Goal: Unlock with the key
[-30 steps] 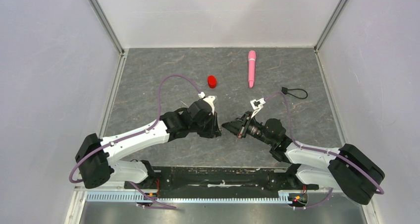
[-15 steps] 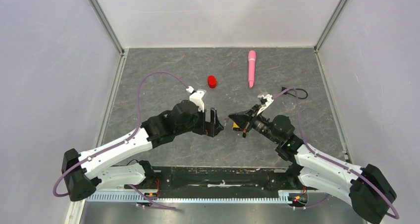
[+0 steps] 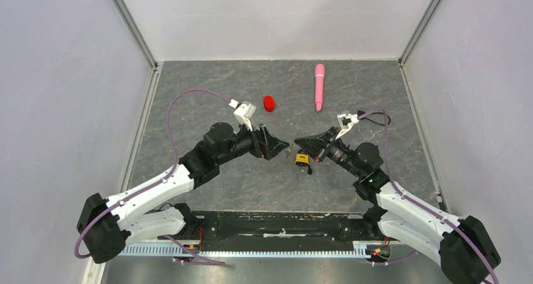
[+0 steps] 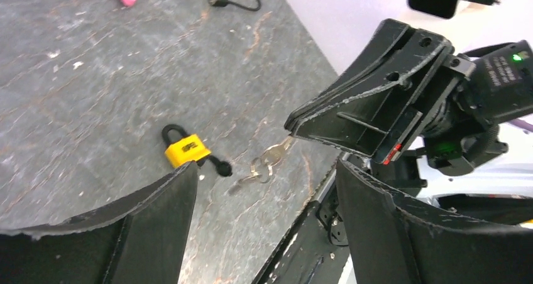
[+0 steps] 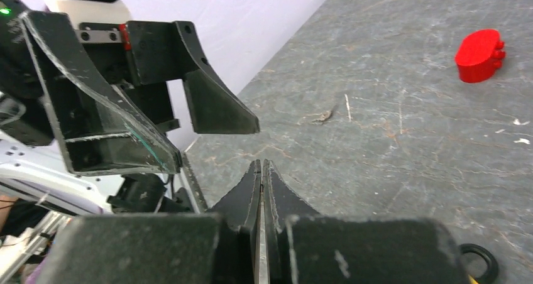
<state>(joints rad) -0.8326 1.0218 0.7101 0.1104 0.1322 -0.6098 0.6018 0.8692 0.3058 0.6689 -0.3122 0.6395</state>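
Key [image 4: 277,152]: centre of the left wrist view; long axis diagonal, upper end at the right gripper's tips, lower end pointing down-left.
Right gripper [image 4: 290,127]: fingers together, pinching the key.
Left gripper [image 3: 276,147]: fingers apart, holding nothing.
Padlock [image 4: 186,152]: left of the key.

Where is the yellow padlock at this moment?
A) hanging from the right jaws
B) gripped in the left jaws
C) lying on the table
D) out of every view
C: the yellow padlock lies on the table between the arms, while the left gripper stands open and empty and the right gripper pinches only the key.
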